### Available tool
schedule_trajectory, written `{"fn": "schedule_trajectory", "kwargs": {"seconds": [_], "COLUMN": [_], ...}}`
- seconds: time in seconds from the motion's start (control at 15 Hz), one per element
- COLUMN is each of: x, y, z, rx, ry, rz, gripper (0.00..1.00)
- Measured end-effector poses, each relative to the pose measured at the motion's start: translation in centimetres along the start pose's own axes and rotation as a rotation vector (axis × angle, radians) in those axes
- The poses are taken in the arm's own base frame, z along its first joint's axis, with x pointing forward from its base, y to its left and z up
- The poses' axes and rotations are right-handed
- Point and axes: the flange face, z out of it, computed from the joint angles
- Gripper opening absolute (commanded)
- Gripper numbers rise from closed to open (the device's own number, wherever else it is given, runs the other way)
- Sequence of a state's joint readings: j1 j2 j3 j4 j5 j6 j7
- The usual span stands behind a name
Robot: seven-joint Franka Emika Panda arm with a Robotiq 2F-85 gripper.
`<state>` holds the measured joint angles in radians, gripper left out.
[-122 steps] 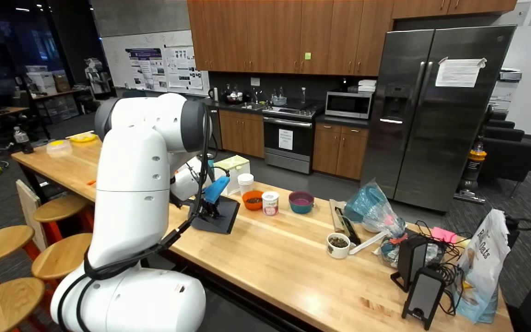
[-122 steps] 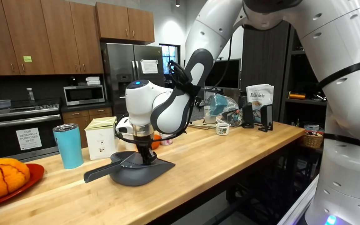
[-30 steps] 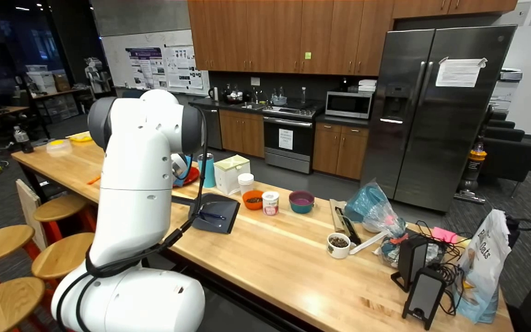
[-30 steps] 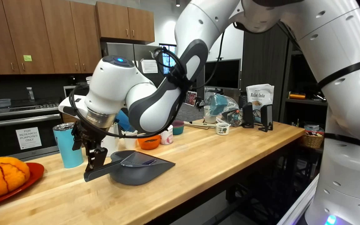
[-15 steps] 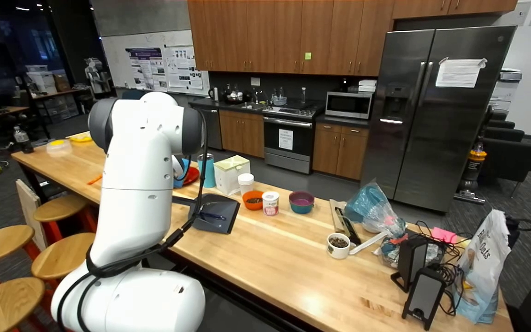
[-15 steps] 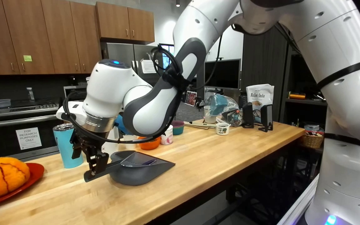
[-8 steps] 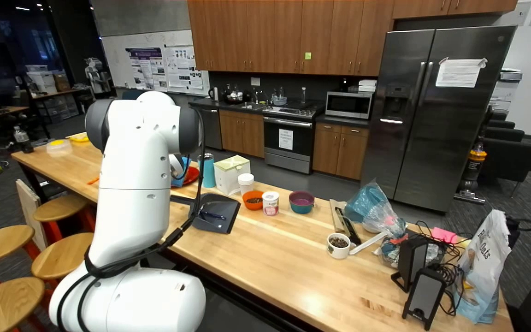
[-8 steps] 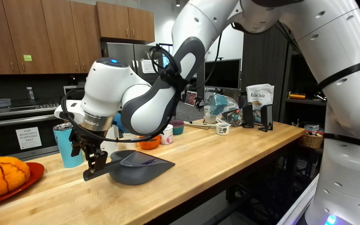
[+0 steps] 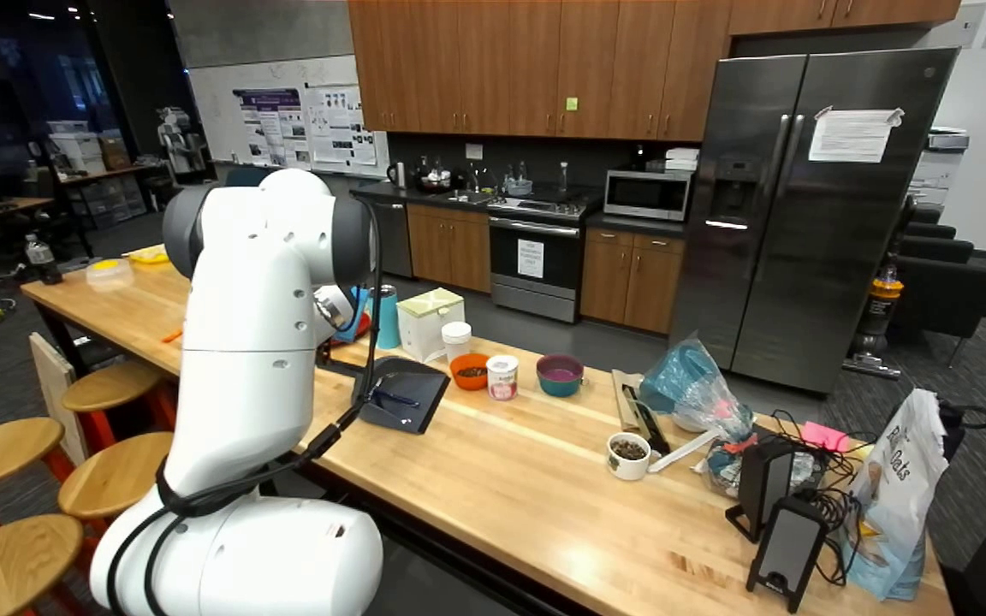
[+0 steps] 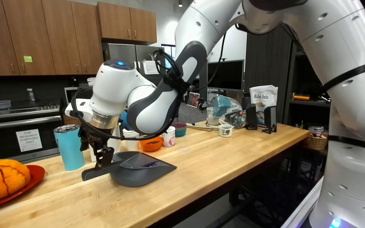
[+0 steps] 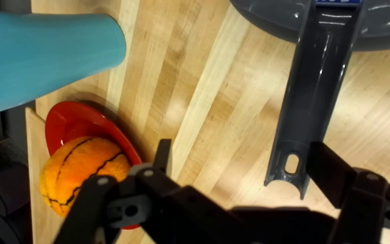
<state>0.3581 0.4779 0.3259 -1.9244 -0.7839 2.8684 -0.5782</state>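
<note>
Eight seconds ago the claw (image 11: 240, 149) stood down inside the dustpan (image 10: 138, 177); now it is at the end of the handle (image 11: 306, 101), and a pen (image 10: 151, 164) shows lying in the dustpan. Over the last half second the dustpan has also shifted slightly on the desk (image 10: 220, 164), its handle end a little higher in an exterior view, which suggests a nudge from the claw. The wrist view shows the fingers (image 11: 332, 174) spread wide with the handle between them: one is up against the handle's edge, perhaps touching, while the other stands well apart, toward the plate (image 11: 67, 117). Nothing looks gripped. So the work has turned to the handle, but I judge the dustpan only straddled there, not secured.
</note>
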Motion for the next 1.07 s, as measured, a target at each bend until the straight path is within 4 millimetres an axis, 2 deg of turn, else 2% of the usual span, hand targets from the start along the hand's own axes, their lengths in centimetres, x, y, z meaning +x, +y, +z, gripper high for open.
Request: {"fn": "schedule_trajectory", "kwargs": {"seconds": [0.4, 0.87, 1.07], "x": [-0.3, 1.8, 2.1], "y": [0.1, -0.2, -0.1], "z": [0.1, -1.0, -1.5], "rx": [-0.011, -0.025, -0.031], "ry": [0.013, 0.036, 0.039], "rz": [0.041, 0.022, 0.022], "gripper": [1.00, 1.00, 1.00]}}
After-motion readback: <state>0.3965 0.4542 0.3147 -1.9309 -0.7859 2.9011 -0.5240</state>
